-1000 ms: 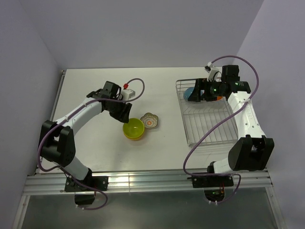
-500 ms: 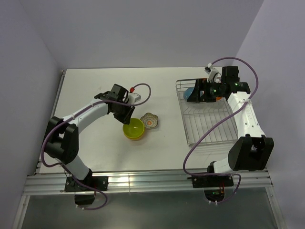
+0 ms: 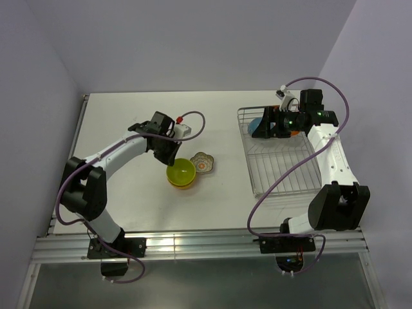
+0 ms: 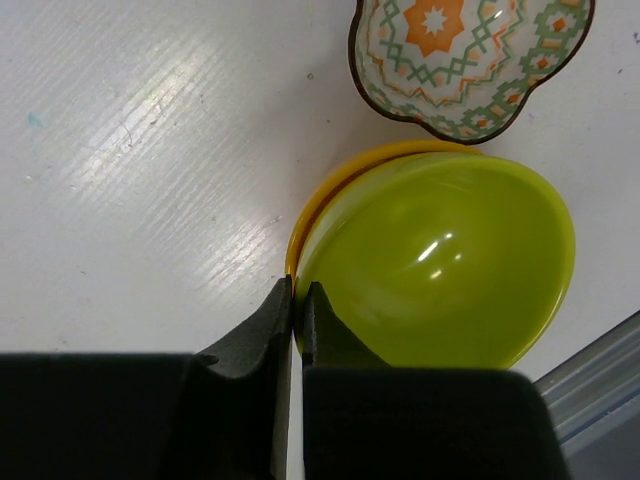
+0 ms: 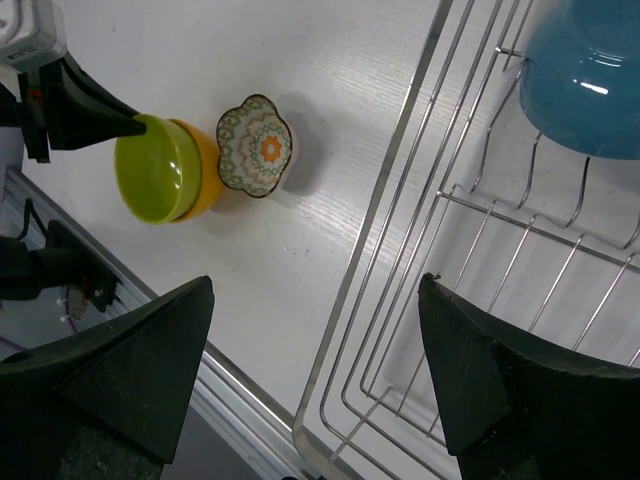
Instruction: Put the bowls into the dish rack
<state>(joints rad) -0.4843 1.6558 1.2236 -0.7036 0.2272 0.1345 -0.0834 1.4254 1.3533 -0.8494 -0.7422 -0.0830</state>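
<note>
The dish rack (image 3: 302,180) sits at the right of the surface (image 3: 129,109) with a blue bowl (image 5: 585,75) propped in its far left corner; the right claw (image 5: 315,290) hangs over it, fingers wide apart. The left claw (image 4: 297,295) is pinched on the rim of the lime-green bowl (image 4: 440,265), apparently to lift it from the mostly hidden orange bowl (image 4: 312,210) beside the floral dish (image 4: 465,60).

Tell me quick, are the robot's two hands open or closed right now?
Left gripper: closed on the rim of the lime-green bowl.
Right gripper: open, holding nothing.
</note>
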